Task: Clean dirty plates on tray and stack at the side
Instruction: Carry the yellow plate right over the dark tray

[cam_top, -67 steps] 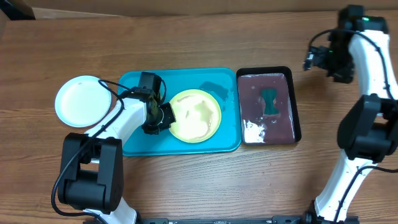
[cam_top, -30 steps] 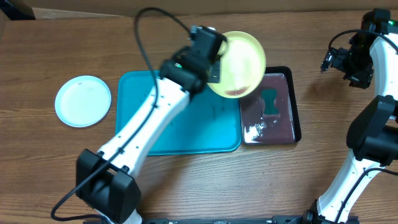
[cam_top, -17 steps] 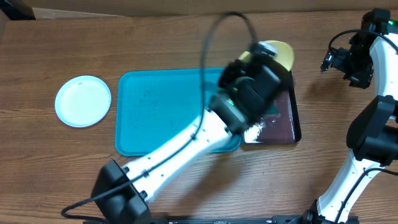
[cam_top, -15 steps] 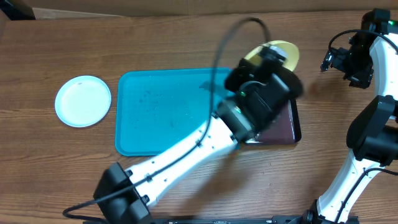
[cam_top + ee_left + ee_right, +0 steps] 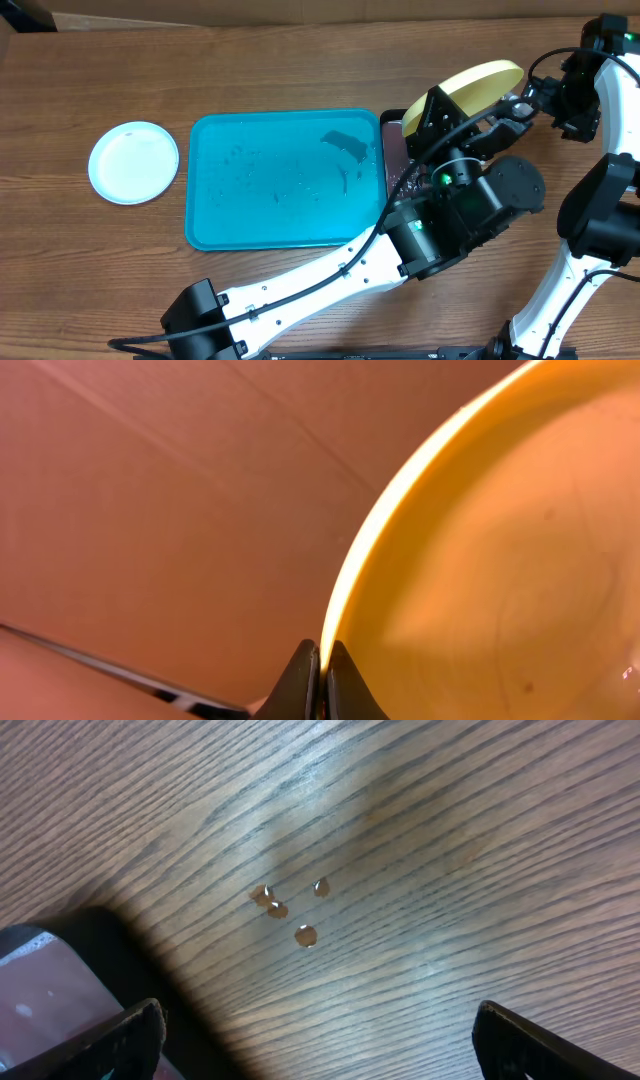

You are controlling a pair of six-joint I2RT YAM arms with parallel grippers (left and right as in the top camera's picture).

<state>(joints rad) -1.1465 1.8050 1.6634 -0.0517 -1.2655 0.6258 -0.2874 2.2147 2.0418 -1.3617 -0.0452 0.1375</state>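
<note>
Pale plate (image 5: pixel 133 162): flat on the wooden table (image 5: pixel 300 60), far to the left of the left gripper and near the tray's left rim, not touching it.
Tray (image 5: pixel 210 235): turquoise, left of the left gripper and below it — wet specks and a dark smear on its floor.
Left gripper (image 5: pixel 322 660): fingers pressed together on the rim of the yellow-green plate.
Yellow-green plate (image 5: pixel 482 80): lifted off the table and tilted on edge, its rim pinched between the left gripper's fingers.
Black tray (image 5: pixel 392 135): mostly hidden under the left arm; its left edge sits just beside the tray's right rim.
Right gripper (image 5: pixel 318 1015): fingers wide apart, nothing between them — over bare wood, right of the held plate.
Droplets (image 5: pixel 290 910): small brownish drops on the wood ahead of the right gripper's fingers.
</note>
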